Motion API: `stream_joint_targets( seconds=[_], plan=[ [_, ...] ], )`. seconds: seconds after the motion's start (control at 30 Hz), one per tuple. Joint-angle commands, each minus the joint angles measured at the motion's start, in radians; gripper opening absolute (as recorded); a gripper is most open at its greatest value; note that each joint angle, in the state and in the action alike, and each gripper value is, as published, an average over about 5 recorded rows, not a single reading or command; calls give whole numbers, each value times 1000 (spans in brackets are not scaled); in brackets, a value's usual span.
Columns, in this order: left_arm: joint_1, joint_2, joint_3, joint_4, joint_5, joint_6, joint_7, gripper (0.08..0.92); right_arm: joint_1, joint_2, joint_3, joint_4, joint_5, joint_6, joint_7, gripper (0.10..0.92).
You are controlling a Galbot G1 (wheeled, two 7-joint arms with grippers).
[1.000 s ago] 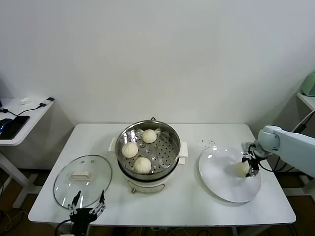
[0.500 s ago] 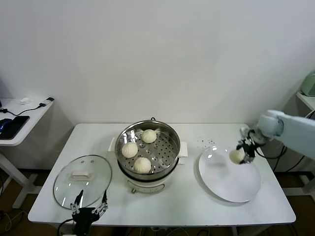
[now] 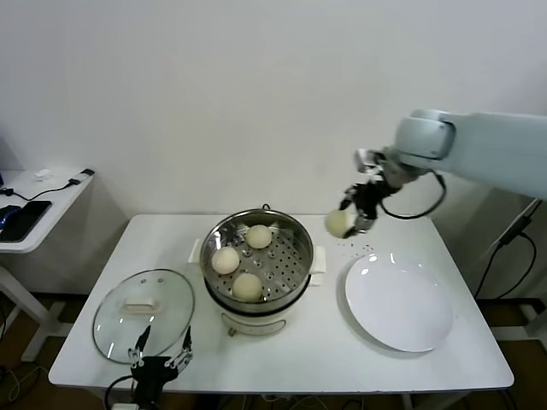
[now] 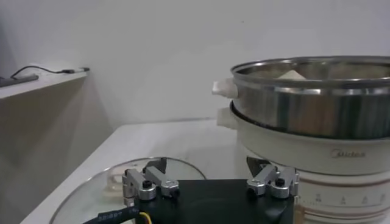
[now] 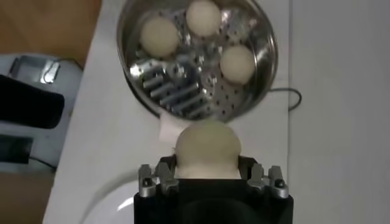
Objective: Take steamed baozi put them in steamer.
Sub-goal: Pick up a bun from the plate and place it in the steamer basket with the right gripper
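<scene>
Carrying the fourth baozi (image 3: 339,222) high in the air, the right gripper (image 3: 352,218) is clamped on the bun from both sides, up above the table (image 3: 359,350) toward its rear edge, between the steamer (image 3: 256,256) and the white plate (image 3: 399,303). Three buns (image 3: 226,260) already sit in the basket at the middle of the tabletop, and the plate near the right edge is bare. The risk from here: that bun is soft and round, so a pinch off its middle could let it roll out over bare table, and a squeeze too hard could dent it. Coming in low, it could clip the steel rim; released over the far side of the basket, it would land on a bun already there. The right wrist view shows what the head view cannot: the bun seated squarely between the jaws, and the open patch of perforated floor (image 5: 177,97) nearest the gripper. The left wrist view gives the steamer's side wall and rim height, plus the glass lid (image 4: 109,189) by the front left corner. Down there the left gripper (image 3: 160,366) is parked, fingers spread.
</scene>
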State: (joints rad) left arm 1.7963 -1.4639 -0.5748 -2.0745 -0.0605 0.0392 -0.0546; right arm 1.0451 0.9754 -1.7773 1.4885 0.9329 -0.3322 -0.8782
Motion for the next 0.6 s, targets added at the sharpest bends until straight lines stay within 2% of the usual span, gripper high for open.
stream_joint_targets(
  seconds=[0.03,0.3,0.6],
  plan=[
    [-4,-2,1,4,-2,0,0,823,-86,270,-2,-15,139,-84,108,662],
    [1,-2,-8,4,-6,0,0,823,-230,321,0,-174,19,-79,108,662],
    [-1,1,-12,6,-11,2,1,823,-314,335,18,-250,-46,-71,102,662]
  ],
)
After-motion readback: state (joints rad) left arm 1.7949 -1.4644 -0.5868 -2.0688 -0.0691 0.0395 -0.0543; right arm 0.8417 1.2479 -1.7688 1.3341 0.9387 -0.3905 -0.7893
